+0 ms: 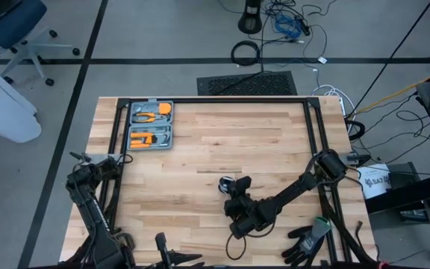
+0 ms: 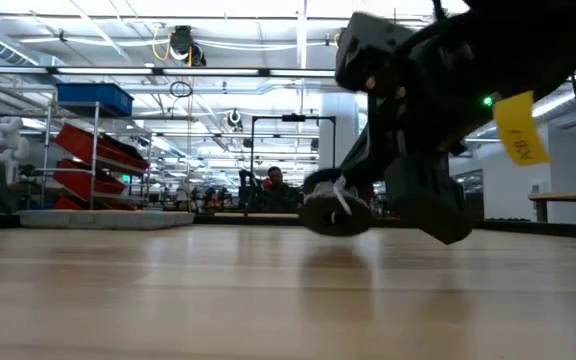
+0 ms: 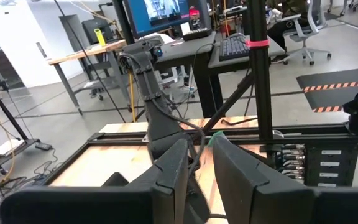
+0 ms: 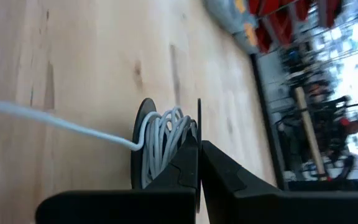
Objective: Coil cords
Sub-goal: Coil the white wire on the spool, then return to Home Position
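Right gripper [image 4: 197,163] pinches reel [image 4: 166,146], jaws pressed together; white cord [image 4: 55,121] trails loose, probably slack. Risk: coils slipping off. Left gripper [image 3: 197,168] slightly parted, idle.

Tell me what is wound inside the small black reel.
Turns of thin white cord lie between the two black discs of the reel, and one strand leads off across the wooden table. The right hand, shut on the reel's rim, covers the lower turns and the hub.

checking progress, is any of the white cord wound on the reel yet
Yes, several turns of white cord sit wound around the reel, with one strand trailing off across the table.
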You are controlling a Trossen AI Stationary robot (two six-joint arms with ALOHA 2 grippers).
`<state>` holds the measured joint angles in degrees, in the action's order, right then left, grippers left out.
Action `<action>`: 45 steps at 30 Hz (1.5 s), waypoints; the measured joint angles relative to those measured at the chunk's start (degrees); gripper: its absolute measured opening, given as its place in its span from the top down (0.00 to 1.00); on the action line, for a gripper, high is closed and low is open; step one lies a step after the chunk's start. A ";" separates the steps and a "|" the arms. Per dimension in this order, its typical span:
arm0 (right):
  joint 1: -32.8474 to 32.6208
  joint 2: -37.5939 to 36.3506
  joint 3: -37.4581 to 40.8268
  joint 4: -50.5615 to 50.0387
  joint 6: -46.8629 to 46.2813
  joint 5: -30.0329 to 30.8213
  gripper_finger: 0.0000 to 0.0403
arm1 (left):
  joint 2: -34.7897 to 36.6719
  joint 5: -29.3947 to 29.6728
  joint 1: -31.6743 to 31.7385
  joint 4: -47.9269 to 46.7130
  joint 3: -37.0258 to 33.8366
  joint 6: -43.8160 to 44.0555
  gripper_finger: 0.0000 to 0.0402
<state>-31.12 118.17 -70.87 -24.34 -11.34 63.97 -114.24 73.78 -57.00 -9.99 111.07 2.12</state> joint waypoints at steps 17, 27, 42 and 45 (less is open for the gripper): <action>5.76 -0.09 -0.04 -0.89 -0.06 -9.08 0.91 | -0.02 -0.04 -0.01 -0.03 -0.02 0.54 0.79; 6.54 -0.04 0.00 -1.29 0.36 -8.57 0.73 | -0.02 -0.04 0.02 -0.03 -0.02 0.54 0.79; 3.74 -1.18 0.02 -3.44 -0.84 -8.96 0.57 | -0.02 -0.08 0.03 -0.05 -0.07 -1.05 0.79; 2.46 -1.64 0.04 -6.73 -4.10 -9.45 0.57 | -0.02 -0.07 0.03 -0.03 -0.07 -1.91 0.79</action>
<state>-28.67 116.53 -70.83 -31.07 -15.44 54.52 -114.26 73.71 -56.97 -10.02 111.00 0.21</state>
